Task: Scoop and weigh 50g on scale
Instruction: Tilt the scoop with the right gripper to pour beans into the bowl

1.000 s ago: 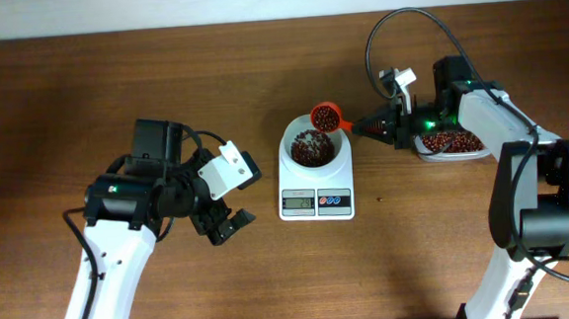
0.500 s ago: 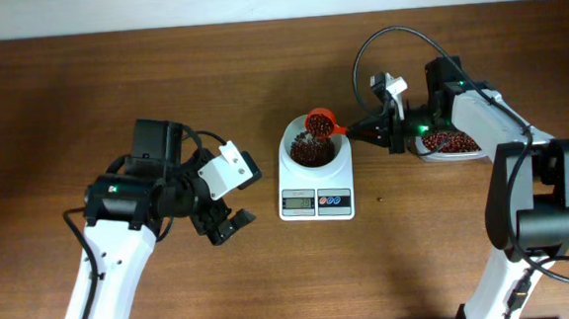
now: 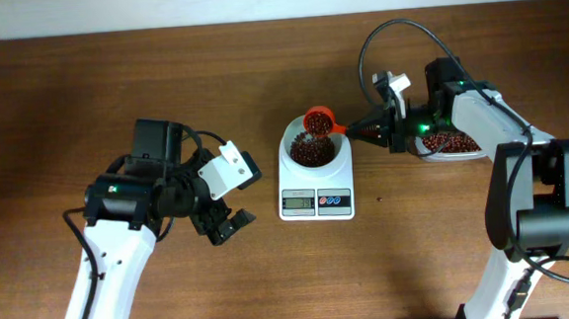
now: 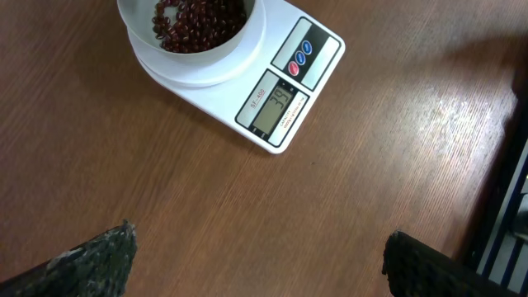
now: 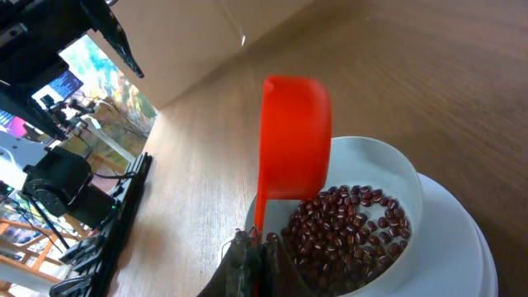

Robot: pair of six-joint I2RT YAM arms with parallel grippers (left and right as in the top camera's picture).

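The scale [image 3: 315,189] stands on the tabletop [image 3: 259,62] between the two arms, with its display and its red and blue buttons on the side facing the robot. Its round white bowl holds a heap of dark reddish-brown beans [image 3: 310,152], which cover the bottom of the bowl.

The right claw [image 3: 370,130] is just to the right of the scale and is closed on the handle of an orange-red scoop [image 3: 320,122]. The scoop's cup hangs over the far right rim of the bowl. In the right wrist view it is tipped steeply, with its back turned to the camera and its lower edge just above the beans.

Further right of the scale, a clear tub [image 3: 457,145] with more beans lies under the right arm.

The left claw [image 3: 224,225] is well to the left of the scale and nearer the robot. It hangs over bare wood with its jaws spread wide and nothing between them.
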